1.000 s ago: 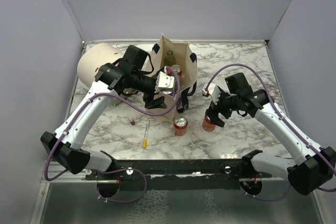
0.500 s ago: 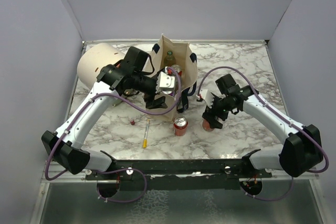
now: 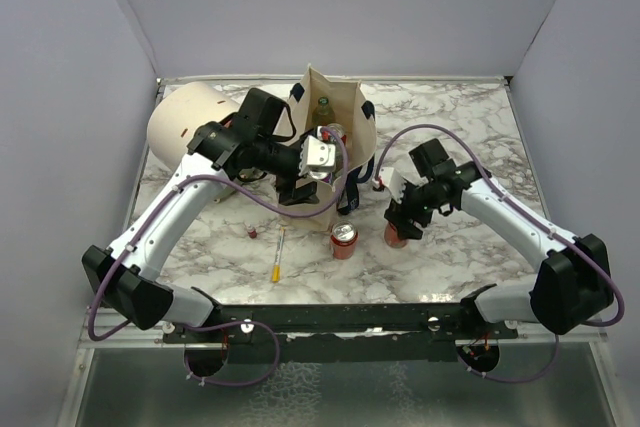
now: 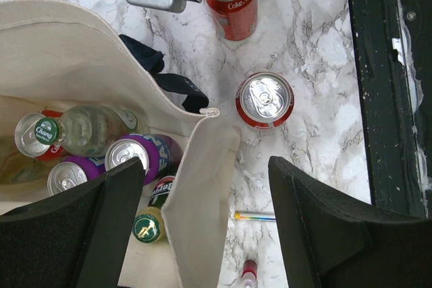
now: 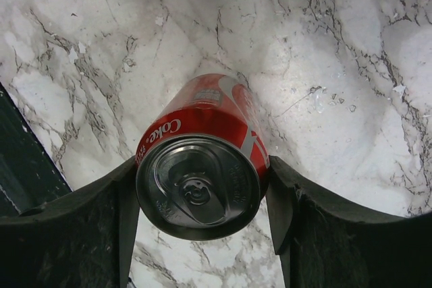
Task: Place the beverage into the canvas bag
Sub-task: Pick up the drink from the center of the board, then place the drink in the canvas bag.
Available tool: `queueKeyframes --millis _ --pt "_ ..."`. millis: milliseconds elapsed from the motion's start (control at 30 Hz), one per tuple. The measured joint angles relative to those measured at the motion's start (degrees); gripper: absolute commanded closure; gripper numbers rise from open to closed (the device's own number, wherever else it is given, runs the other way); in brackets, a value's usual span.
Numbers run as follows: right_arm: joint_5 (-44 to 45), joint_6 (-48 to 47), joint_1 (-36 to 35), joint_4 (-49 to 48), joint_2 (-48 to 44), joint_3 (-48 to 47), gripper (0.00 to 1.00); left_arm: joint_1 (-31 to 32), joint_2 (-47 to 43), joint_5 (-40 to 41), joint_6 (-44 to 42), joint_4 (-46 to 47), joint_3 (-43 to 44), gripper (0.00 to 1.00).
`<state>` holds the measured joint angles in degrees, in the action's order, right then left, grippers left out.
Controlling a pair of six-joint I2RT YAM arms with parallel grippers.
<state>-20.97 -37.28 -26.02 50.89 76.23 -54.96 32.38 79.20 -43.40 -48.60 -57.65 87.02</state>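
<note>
The cream canvas bag [image 3: 338, 117] stands upright at mid-table with navy straps; it holds several bottles and cans [image 4: 101, 146]. My left gripper [image 3: 298, 187] is open, its fingers [image 4: 317, 234] straddling the bag's near wall [image 4: 202, 187] without touching it. My right gripper [image 3: 402, 222] is shut on an upright red Coke can [image 5: 202, 133], its fingers [image 5: 297, 220] pressing both sides; the can stands on the marble at the right [image 3: 396, 237]. This can also shows in the left wrist view [image 4: 233, 11]. A second red can [image 3: 344, 241] stands beside the bag [image 4: 264, 100].
A cream-and-orange drum-shaped thing [image 3: 190, 119] lies at the back left. A yellow-tipped pen [image 3: 277, 257] and a small red-capped item [image 3: 252, 232] lie on the marble near the bag. A small bottle [image 3: 378, 184] is in the bag. The black front rail [image 3: 340, 319] borders the table.
My right gripper settled lower round the Coke can. My left gripper has barely moved at the bag's wall.
</note>
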Motion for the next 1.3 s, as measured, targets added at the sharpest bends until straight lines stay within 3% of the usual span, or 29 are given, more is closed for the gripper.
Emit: queueKeyframes --millis 33,100,300,667,833,933,967,1033,1167,1300 --pt "0.0 0.02 0.0 0.26 -0.02 -0.28 0.94 0.0 0.26 0.15 -0.09 0.04 0.0 0.24" --pt "-0.07 0.15 0.0 0.98 -0.33 -1.42 0.99 0.0 1.05 0.52 -0.52 0.13 0.13 0.24" --pt "-1.2 1.62 0.0 3.96 -4.96 -9.25 0.99 0.0 3.04 1.31 -3.06 -0.61 0.74 0.31" --pt "-7.76 5.44 0.0 8.7 -6.05 -34.36 0.99 0.0 4.37 1.81 -7.52 -2.03 0.72 0.49" --pt "-11.54 7.61 0.0 9.22 -0.46 -43.71 0.99 0.0 4.57 1.73 -8.68 -2.1 0.7 0.59" --pt "-13.46 9.05 -0.02 9.16 4.61 -48.39 0.99 0.0 4.57 1.4 -8.98 -2.08 0.57 0.71" --pt "-14.53 10.97 -0.28 8.98 11.93 -52.33 0.99 0.0 4.57 0.31 -9.22 -2.03 -0.07 0.84" --pt "-14.43 11.39 -0.59 10.12 13.31 -52.98 0.99 0.0 4.5 0.0 -8.94 -1.92 -0.33 0.9" --pt "-14.78 12.24 -2.99 11.13 19.3 -59.1 0.99 0.46 3.85 -1.79 -9.4 -1.62 -3.04 0.99" --pt "-15.43 12.07 -4.81 12.09 22.82 -59.84 0.99 1.46 3.41 -1.99 -11.91 -3.19 -3.74 1.0"
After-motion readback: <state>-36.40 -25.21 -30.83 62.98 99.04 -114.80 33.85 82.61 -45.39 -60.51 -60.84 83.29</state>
